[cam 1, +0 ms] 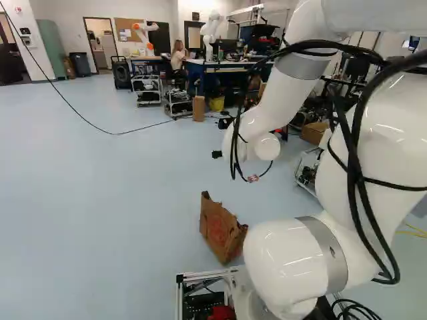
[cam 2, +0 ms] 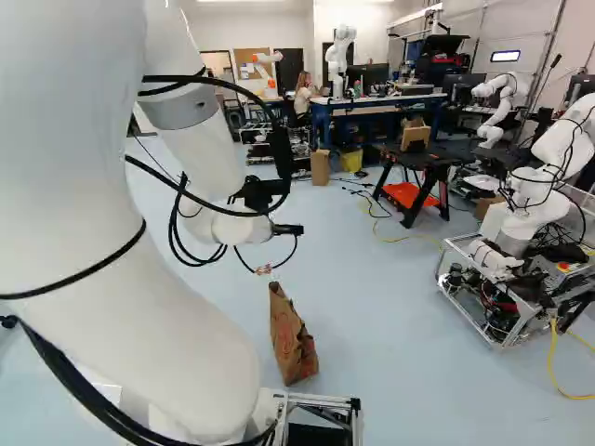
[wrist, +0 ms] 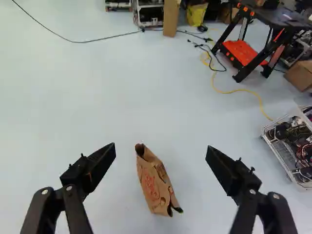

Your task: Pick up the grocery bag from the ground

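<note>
Left base view, lower centre: I see the grocery bag [cam 1: 219, 230] on the floor [cam 1: 100, 200]. Right base view: lower centre too. Wrist view: my gripper [wrist: 161, 149] gapes wide, bag ahead; I'd centre, lower slowly, then pinch it high.

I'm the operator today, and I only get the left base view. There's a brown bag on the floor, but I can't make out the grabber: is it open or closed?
Observer: Open. In the wrist view, the two fingers of the gripper stand wide apart, with the bag showing between them.

Operator: Good. Is anything big hidden from me behind that white arm?

Observer: Yes. In the right base view, another robot stands well to the right of the bag.
</note>
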You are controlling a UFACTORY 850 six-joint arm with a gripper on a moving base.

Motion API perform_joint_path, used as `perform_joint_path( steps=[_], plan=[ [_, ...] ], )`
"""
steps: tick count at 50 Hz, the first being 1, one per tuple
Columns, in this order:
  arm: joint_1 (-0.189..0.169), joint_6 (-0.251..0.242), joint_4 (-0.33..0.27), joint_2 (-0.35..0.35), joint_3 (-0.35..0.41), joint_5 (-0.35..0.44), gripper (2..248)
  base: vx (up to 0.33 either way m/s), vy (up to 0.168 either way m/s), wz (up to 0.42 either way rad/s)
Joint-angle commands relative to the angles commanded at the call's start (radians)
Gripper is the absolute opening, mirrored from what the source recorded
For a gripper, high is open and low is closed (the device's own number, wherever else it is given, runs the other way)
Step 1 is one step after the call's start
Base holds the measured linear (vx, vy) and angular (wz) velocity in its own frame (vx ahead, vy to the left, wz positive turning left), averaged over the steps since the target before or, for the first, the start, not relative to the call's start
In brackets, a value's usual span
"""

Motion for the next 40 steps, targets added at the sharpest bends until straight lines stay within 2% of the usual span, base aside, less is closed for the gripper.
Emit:
perform_joint_path(
  steps=[11, 22, 40],
  plan=[
    [0.000, 0.000, -0.019, -0.057, -0.058, -0.120, 247, 0.000, 0.000, 0.000],
    [0.000, 0.000, -0.033, -0.144, -0.128, -0.236, 247, 0.000, 0.000, 0.000],
    [0.001, 0.000, -0.056, -0.269, -0.216, -0.382, 247, 0.000, 0.000, 0.000]
  ],
)
